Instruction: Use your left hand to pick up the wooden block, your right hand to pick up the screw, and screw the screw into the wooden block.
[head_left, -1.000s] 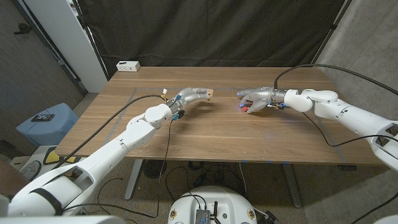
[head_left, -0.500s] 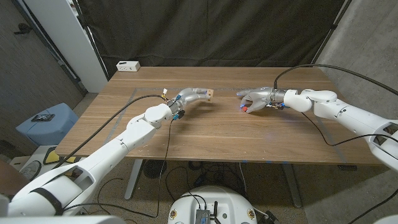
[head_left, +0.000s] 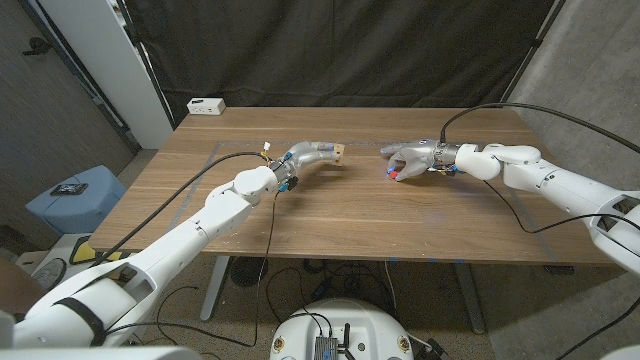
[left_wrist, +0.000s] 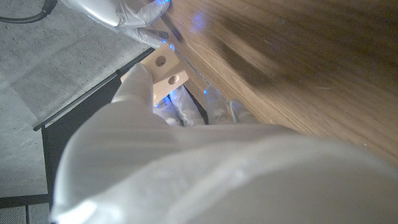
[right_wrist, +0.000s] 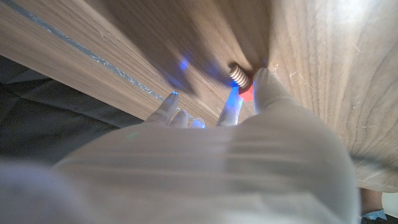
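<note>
My left hand (head_left: 308, 156) holds a pale wooden block (head_left: 338, 153) at its fingertips, left of the table's middle. In the left wrist view the block (left_wrist: 163, 71) shows two round holes, with the thumb (left_wrist: 138, 87) lying against it. My right hand (head_left: 412, 160) hangs low over the table to the right of the block, and a red spot of the screw (head_left: 393, 175) shows under it. In the right wrist view the screw (right_wrist: 238, 76) has a wooden threaded shaft and a red head, pinched between the thumb (right_wrist: 268, 84) and a finger, close against the tabletop.
The wooden table (head_left: 400, 225) has a small white box (head_left: 206, 105) at its back left corner. Black cables run along both arms. A blue stool (head_left: 75, 195) stands on the floor to the left. A black curtain hangs behind.
</note>
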